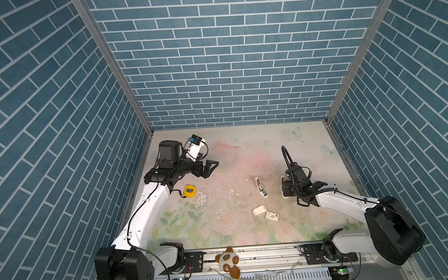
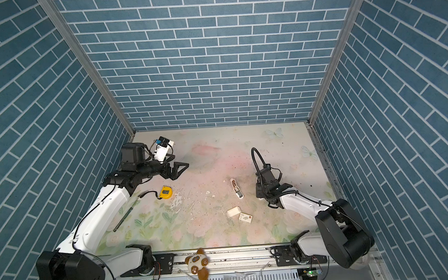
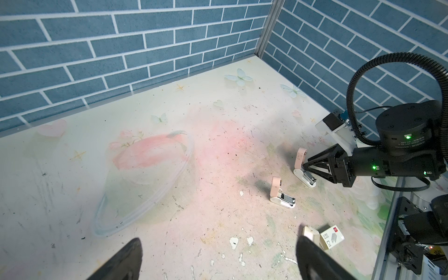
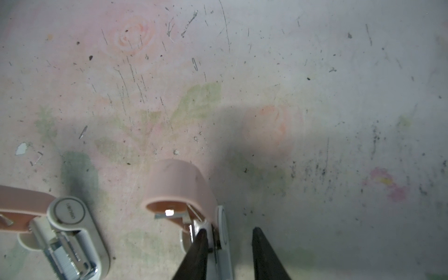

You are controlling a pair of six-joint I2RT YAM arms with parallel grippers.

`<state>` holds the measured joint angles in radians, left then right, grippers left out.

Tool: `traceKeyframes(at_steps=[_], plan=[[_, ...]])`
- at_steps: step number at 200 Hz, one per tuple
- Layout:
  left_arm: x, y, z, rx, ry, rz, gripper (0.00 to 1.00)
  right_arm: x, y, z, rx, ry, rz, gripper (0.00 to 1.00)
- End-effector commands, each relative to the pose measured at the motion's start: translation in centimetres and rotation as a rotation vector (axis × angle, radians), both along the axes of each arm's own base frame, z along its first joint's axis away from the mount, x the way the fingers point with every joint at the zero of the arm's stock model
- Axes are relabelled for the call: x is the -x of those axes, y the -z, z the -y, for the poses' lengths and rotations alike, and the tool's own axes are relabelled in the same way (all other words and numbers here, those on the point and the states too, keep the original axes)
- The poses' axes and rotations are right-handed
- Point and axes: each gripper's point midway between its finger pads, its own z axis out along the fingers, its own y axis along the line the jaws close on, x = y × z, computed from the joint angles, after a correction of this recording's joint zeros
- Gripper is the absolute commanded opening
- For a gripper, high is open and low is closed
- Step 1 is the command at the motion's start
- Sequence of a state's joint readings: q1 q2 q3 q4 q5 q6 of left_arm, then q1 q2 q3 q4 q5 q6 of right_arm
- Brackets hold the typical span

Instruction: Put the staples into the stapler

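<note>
On table (image 1: pixel 245 150), two staplers (image 3: pixel 282 200) (image 3: pixel 303 173), one sleeve (image 1: pixel 272 215), left gripper (image 3: pixel 219 242) agape, right gripper (image 4: pixel 229 230) state unclear

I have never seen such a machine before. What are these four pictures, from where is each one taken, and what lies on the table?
It is a robot with two arms, working on a table inside blue brick-patterned walls. Two pictures look down on the whole scene from above and are nearly equal. The other two come from a camera on each arm's wrist.

On the table lie a yellow tape measure, a white tray with a printed white sleeve beside it, and two small staplers with their pink lids swung up. A plush toy sits on the front rail.

The left fingers are wide open and hold nothing. The free stapler stands alone. The right fingers stand astride the base of the other stapler. I cannot tell whether they clamp it.
</note>
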<state>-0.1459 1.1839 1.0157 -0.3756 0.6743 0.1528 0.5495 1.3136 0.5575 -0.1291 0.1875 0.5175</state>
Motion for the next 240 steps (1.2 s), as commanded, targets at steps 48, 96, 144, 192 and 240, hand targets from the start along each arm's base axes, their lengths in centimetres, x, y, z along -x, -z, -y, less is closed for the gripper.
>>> traceKeyframes(at_steps=[48,96,144,192,240], plan=[[0.3,-0.3,-0.2,0.006,-0.002,0.018,1.00,0.7,0.7,0.5,0.013,0.011,-0.037,0.33],[0.4,-0.4,-0.2,0.006,-0.002,0.018,1.00,0.9,0.9,0.4,0.001,0.016,-0.049,0.32],[0.4,-0.5,-0.2,0.008,-0.001,0.024,1.00,1.2,1.2,0.2,-0.016,0.017,-0.062,0.32],[0.5,-0.5,-0.2,0.008,-0.001,0.025,1.00,1.5,1.6,0.2,-0.028,0.027,-0.074,0.32],[0.5,-0.5,-0.2,0.010,-0.001,0.022,1.00,1.7,1.8,0.3,-0.029,0.032,-0.078,0.31]])
